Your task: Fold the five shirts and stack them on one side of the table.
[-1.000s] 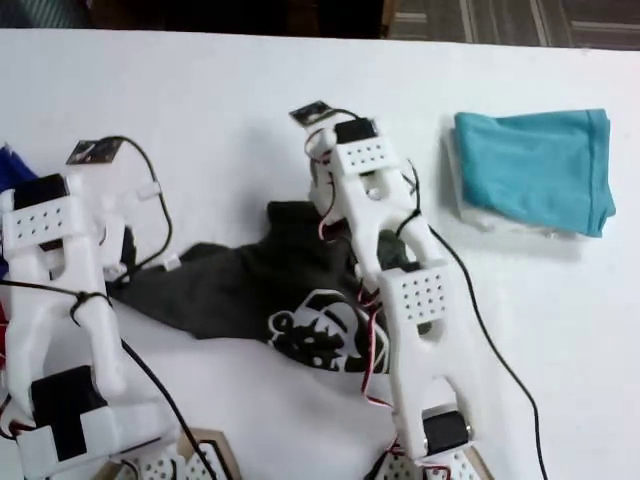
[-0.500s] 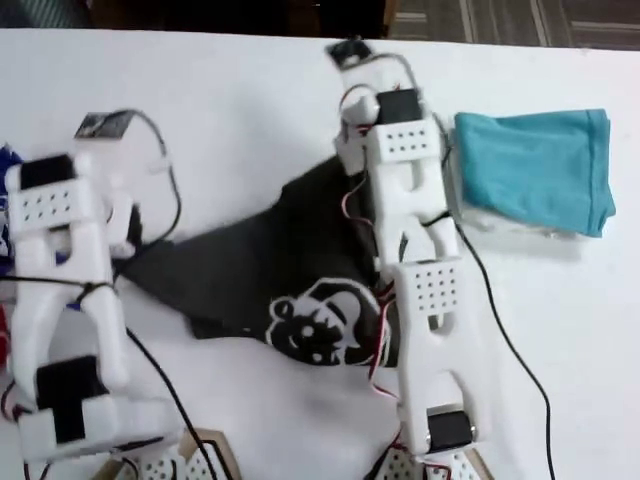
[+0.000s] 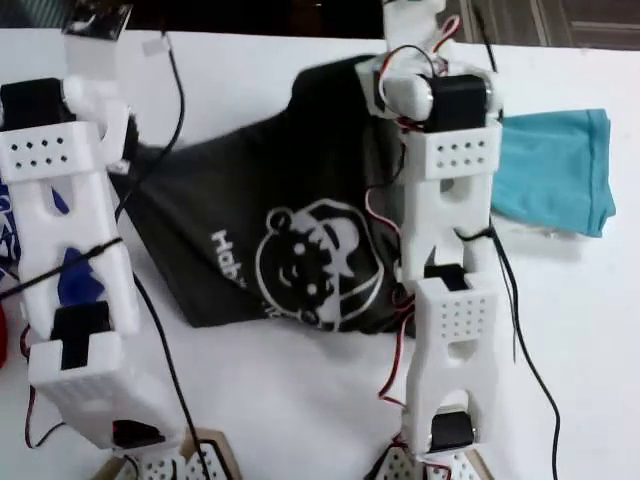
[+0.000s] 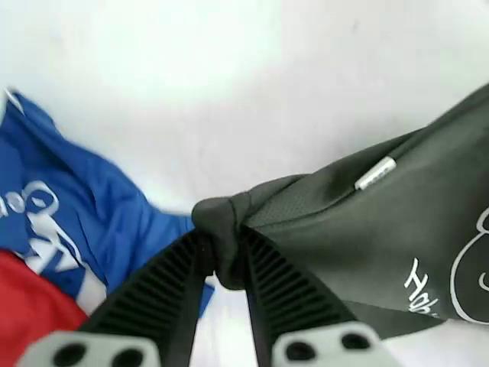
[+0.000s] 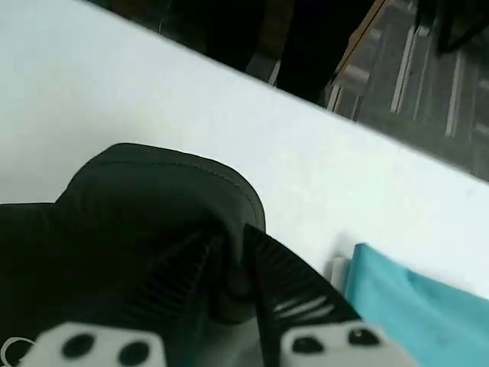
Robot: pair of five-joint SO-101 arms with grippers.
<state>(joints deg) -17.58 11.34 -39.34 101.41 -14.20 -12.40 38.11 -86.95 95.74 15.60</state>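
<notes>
Left fingers point(image 4: 164, 287) clamped on bunched edge of black shirt point(image 3: 250, 200); right fingers point(image 5: 294, 283) pinch opposite edge. Shirt stretched between arms, centre of high view, print up, over tabletop point(image 3: 240, 90). Folded teal shirt point(image 3: 555, 165) at right. Best approach, likely: keep tension even and both grips level, lay shirt flat before folding.

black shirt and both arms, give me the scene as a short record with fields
black shirt: held out between the two arms, printed side up, not folded
left jaws: shut on a bunched edge of the black shirt
right jaws: shut on another edge of it, toward the far side of the table
teal shirt: folded, lying beside the right arm
blue shirt: loose, by the left jaws, next to a red shirt
</notes>
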